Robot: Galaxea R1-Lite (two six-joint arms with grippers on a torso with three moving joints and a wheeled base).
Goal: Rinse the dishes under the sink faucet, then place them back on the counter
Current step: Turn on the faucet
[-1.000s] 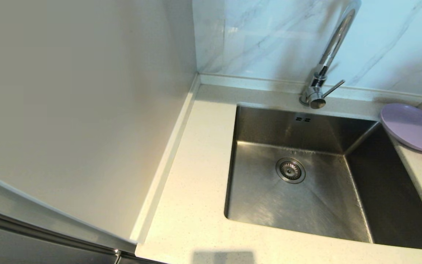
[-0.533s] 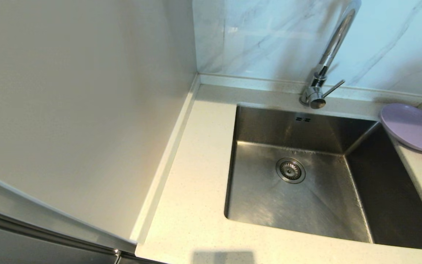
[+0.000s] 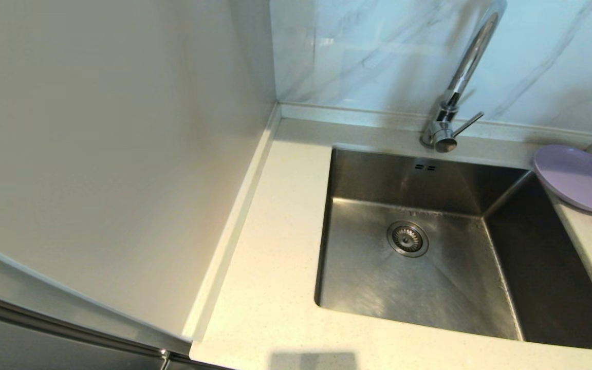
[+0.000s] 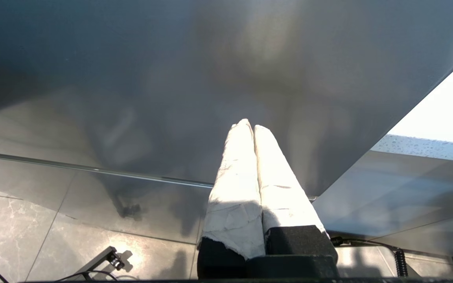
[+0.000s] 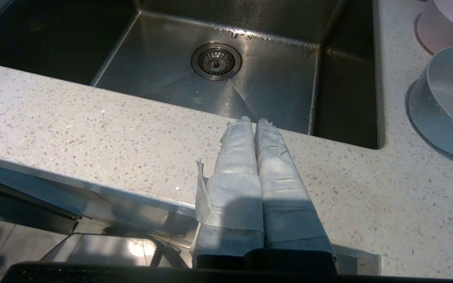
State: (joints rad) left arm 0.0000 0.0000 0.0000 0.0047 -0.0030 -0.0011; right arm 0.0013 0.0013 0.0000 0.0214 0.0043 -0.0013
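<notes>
Scene: sink (image 3: 409, 267) slightly wet, plate (image 3: 578, 177) far right on counter (image 3: 275, 288).
End effectors: left (image 4: 249, 127), right (image 5: 251, 122) both together, holding nothing.
Risk: plate overhangs sink rim; clumsy grab may tip it in.

Marble-veined wall tiles (image 3: 378, 51), a plain cream side panel (image 3: 111, 154), grey floor tiles (image 4: 34, 220).

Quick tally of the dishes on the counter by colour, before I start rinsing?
Lilac plate: 1
Pale pink dish: 1
Light blue bowl: 1
Total: 3, all on the counter at the sink's right side; none in the basin.
</notes>
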